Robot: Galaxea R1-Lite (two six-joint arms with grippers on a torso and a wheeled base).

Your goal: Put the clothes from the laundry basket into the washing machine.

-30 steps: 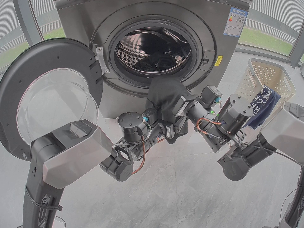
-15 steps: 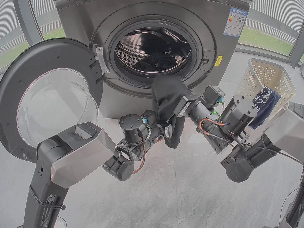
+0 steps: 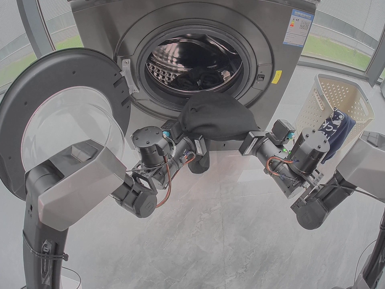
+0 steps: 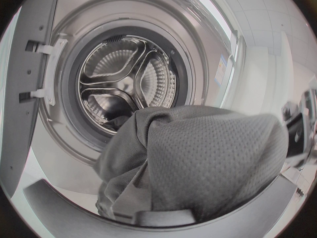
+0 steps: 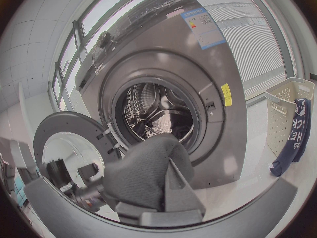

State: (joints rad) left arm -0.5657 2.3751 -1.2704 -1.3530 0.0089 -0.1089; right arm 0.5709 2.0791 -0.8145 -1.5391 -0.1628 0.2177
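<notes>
Left fingers [image 4: 165, 218] and right fingers [image 5: 180, 189] clamped on black garment [image 3: 216, 115]; both arms outstretched before washing machine [image 3: 100, 25]

- My left arm [image 3: 152, 169] is bent at the elbow, with the forearm angled up and inward.
- My right arm [image 3: 292, 161] mirrors it, its forearm coming in from the right.
- My left gripper [image 3: 198, 144] and right gripper [image 3: 249, 140] face each other, near but apart, at about the same height.
- Each clamps one end of the black garment [image 3: 216, 115], which spans between them and hides my fingertips.
</notes>
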